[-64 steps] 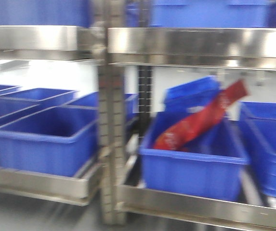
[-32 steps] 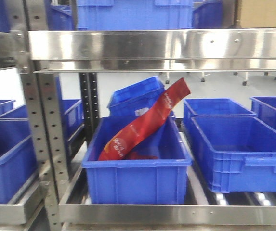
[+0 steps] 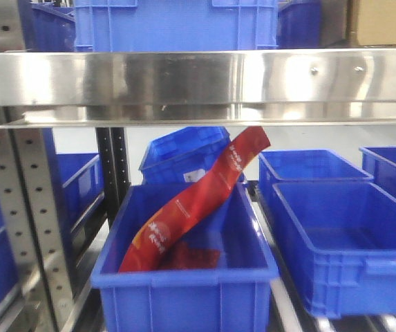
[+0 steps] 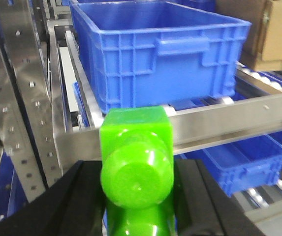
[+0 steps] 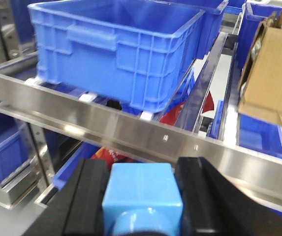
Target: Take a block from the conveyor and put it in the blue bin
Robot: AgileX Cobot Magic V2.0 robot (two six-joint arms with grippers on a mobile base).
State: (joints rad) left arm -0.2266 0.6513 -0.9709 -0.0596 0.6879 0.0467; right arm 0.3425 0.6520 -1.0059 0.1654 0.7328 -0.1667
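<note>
My right gripper (image 5: 141, 199) is shut on the small sky-blue block (image 5: 141, 187), held between its black pads in front of a steel shelf rail (image 5: 131, 135). My left gripper (image 4: 137, 201) is shut on a bright green block (image 4: 137, 157) with a rounded knob. In the front view a blue bin (image 3: 184, 275) stands on the lower shelf, centre, with a red bag (image 3: 191, 200) leaning in it. An empty blue bin (image 3: 336, 228) stands to its right. Roller conveyor lanes are in view.
A wide steel shelf rail (image 3: 198, 86) crosses the front view, with a perforated upright (image 3: 35, 228) at left. Blue bins stand on the upper shelf in the left wrist view (image 4: 155, 49) and the right wrist view (image 5: 116, 49). A cardboard box (image 5: 271, 73) is at right.
The front view has swung across the shelves: the bin with the red bag has shifted from right to centre and looks nearer. The upper rail sits lower in view.
</note>
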